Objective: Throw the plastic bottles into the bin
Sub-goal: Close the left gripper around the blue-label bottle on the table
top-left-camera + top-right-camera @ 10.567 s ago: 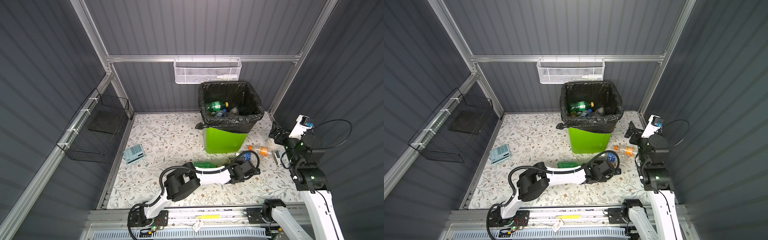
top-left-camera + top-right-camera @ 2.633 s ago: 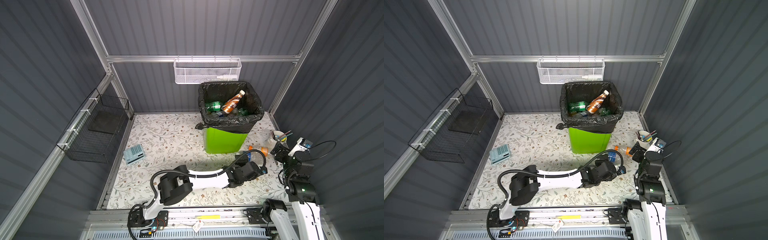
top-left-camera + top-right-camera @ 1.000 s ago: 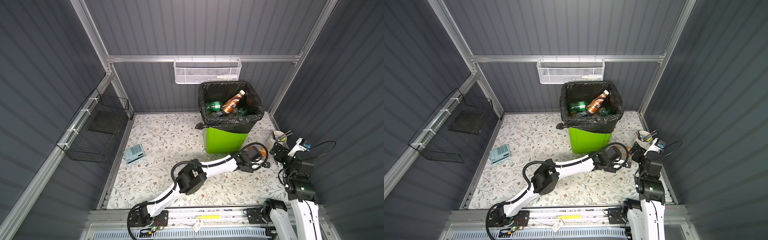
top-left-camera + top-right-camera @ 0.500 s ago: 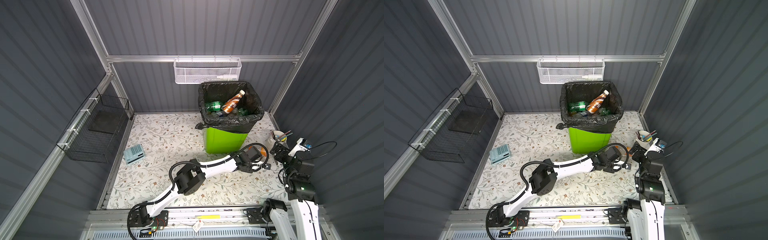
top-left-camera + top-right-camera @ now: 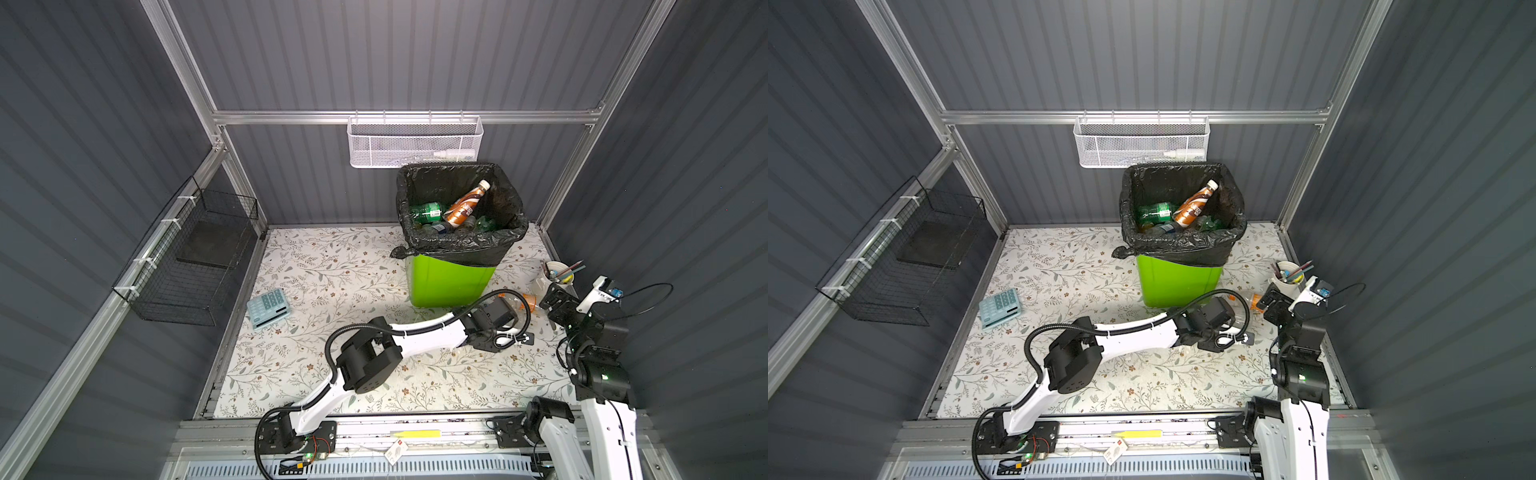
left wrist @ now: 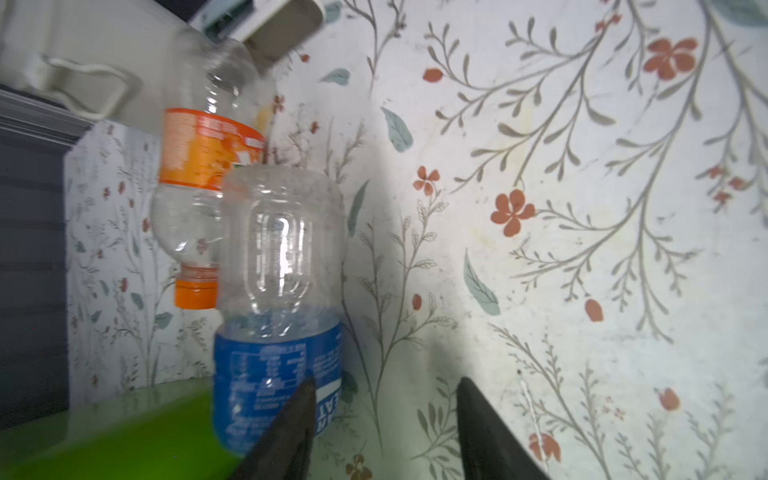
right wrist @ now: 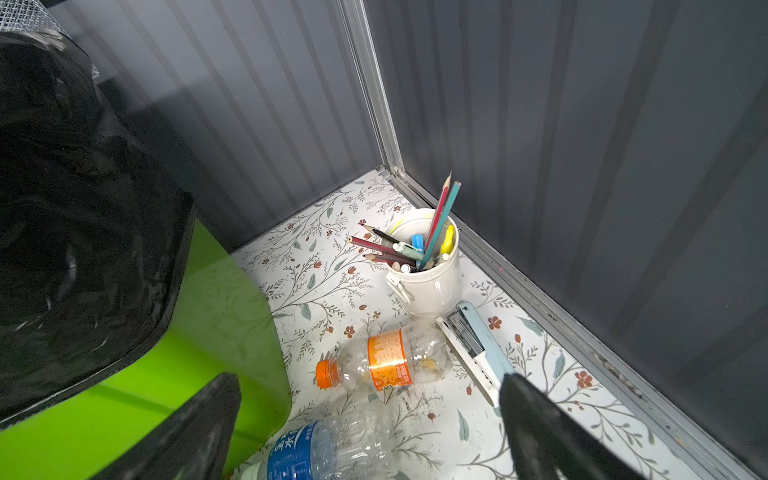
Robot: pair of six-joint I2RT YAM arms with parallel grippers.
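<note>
The green bin, lined with a black bag, holds several plastic bottles, among them a brown one and a green one. Two clear bottles lie on the floor right of the bin: an orange-labelled one and a blue-labelled one. My left gripper is low beside the blue-labelled bottle. Its jaws are apart with only floor between them, and one finger overlaps the label. My right gripper hangs wide open above both bottles.
A white cup of pencils stands in the far right corner, with a pale blue stapler-like tool beside it. A calculator lies at the left. A white mesh basket and a black wire basket hang on the walls.
Over ten seconds a brown bottle has landed in the bin and the right arm has come down toward the corner. In the last second the left arm has barely shifted by the bin.
</note>
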